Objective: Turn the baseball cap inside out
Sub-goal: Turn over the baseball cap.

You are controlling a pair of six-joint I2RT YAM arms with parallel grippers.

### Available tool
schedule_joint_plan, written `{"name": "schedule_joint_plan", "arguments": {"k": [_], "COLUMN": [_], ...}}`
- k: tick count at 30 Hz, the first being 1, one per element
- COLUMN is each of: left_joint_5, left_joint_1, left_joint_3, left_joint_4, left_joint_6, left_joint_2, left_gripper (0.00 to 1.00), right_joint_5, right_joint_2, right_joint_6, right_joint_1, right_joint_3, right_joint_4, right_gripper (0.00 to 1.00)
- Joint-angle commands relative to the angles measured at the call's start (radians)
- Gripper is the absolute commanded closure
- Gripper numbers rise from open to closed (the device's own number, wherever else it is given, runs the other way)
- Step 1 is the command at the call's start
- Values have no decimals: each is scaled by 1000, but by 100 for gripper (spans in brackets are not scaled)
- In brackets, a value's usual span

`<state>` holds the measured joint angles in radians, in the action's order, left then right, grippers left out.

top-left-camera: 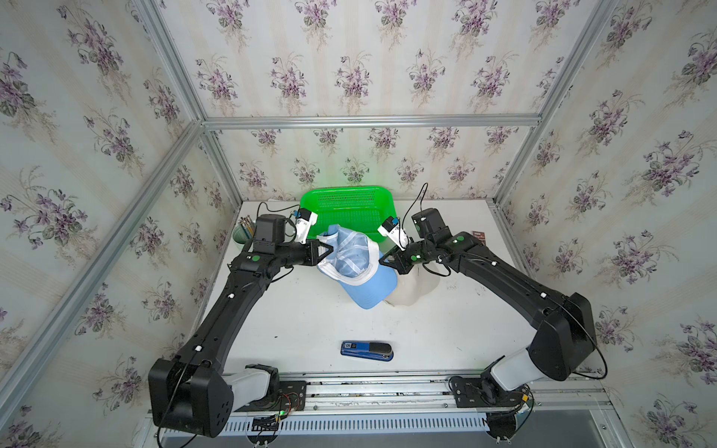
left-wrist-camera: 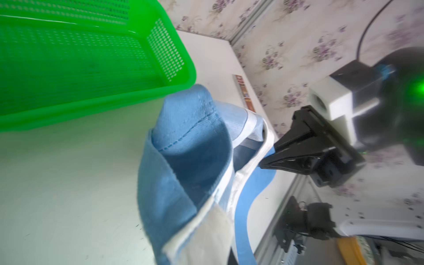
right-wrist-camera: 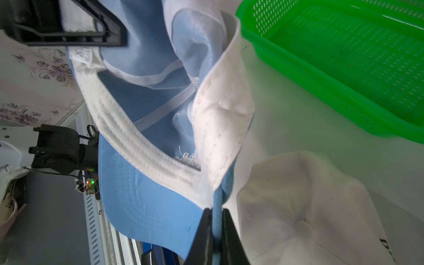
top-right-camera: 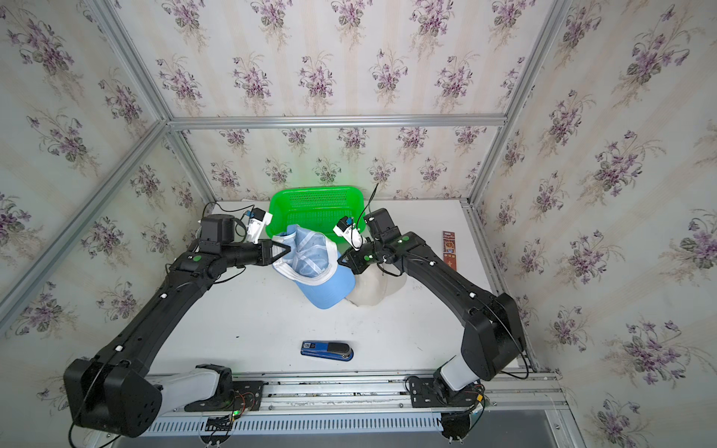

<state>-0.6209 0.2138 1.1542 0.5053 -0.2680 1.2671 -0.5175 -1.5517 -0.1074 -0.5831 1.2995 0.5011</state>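
left arm (top-left-camera: pixel 232 302) reaches to 1 o'clock, right arm (top-left-camera: pixel 504 283) to 11; left gripper (top-left-camera: pixel 324 250) and right gripper (top-left-camera: pixel 382 260) both pinched tight.

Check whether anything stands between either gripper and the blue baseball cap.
Nothing visible does. The left gripper and the right gripper are each shut on the rim of the blue baseball cap, at opposite sides.
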Motion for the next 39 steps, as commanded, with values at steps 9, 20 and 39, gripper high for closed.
{"name": "schedule_joint_plan", "arguments": {"k": [9, 20, 39], "left_joint_5": [1042, 1194, 989], "left_joint_1": [180, 328, 346], "left_joint_3": [176, 10, 78], "left_joint_4": [462, -59, 3], "left_joint_6": [14, 188, 257], "left_joint_2": [202, 25, -75], "left_gripper": [100, 96, 97], "right_joint_5": [268, 64, 212], "right_joint_2": [36, 6, 162], "right_joint_6": [237, 290, 272], "right_joint_1": [-44, -72, -178], "right_joint_3": [-89, -151, -180], "right_joint_4": [-136, -182, -351], "right_gripper": [100, 84, 38]}}
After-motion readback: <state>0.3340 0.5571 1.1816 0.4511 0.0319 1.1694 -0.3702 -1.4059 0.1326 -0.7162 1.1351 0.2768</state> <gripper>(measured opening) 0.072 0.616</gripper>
